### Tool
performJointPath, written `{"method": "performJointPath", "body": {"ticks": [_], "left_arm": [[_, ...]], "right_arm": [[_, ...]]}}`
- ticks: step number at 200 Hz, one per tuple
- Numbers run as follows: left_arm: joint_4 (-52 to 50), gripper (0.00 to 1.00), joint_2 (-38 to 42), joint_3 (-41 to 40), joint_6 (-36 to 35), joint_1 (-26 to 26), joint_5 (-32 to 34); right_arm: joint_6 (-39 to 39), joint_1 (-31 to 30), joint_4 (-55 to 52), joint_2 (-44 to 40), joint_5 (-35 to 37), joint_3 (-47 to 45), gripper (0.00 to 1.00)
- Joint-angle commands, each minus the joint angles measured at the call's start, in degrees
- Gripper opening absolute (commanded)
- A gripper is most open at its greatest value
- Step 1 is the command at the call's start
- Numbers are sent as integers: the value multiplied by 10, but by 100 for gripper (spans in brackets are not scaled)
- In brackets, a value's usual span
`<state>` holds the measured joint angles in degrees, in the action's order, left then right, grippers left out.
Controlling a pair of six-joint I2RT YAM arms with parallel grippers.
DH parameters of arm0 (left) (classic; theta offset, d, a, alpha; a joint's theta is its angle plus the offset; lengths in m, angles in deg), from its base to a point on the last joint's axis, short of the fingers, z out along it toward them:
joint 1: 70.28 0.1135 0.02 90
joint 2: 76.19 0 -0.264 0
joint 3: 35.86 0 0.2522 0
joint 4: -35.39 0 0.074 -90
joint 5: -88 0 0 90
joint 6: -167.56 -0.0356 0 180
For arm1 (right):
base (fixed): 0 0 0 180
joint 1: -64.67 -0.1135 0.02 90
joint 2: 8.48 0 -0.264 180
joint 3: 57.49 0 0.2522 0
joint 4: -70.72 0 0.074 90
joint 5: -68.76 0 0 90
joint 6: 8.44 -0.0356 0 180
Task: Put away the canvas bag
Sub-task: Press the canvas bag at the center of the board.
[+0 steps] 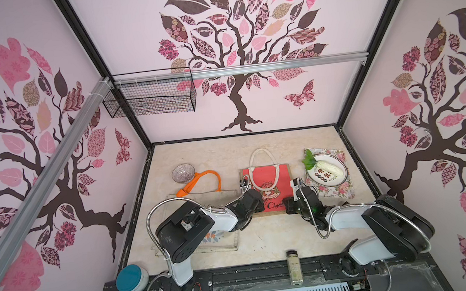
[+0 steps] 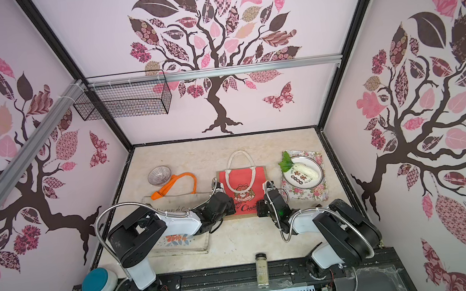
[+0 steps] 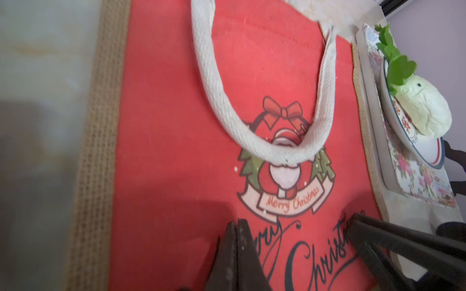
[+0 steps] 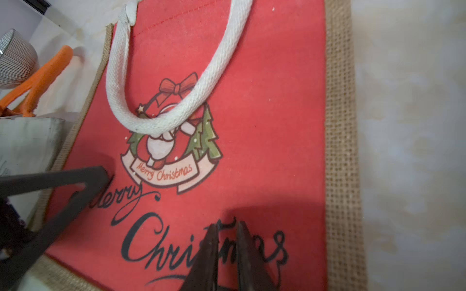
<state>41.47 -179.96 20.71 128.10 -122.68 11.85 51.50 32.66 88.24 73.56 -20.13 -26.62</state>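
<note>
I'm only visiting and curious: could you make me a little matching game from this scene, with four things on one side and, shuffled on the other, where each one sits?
Things:
1 toy cabbage
2 spice jar
3 wire basket
4 striped bowl

Places:
A hung from the silver rail on the wall
B beside the orange handle
C on the plate
D on its side at the near edge of the table

Pairs: 1-C, 2-D, 3-A, 4-B
</note>
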Motion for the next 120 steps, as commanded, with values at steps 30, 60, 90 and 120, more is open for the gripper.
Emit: {"method": "performJointPath", "body": {"ticks": [30,60,90,120], "left_arm": [[12,2,55,-98,92,-76,29],[-20,4,94,-90,90,-83,43],[-62,11,127,-59,46,-78,73],[-95,25,159,-22,11,-38,52]], "right_arm": [[-71,-48,-126,-99,-10,-58,16],[-107,-74,-147,-154,2,-78,17],[-49,-74,-211,-182,57,-28,19],[-5,-73,-235,-191,69,23,35]]}}
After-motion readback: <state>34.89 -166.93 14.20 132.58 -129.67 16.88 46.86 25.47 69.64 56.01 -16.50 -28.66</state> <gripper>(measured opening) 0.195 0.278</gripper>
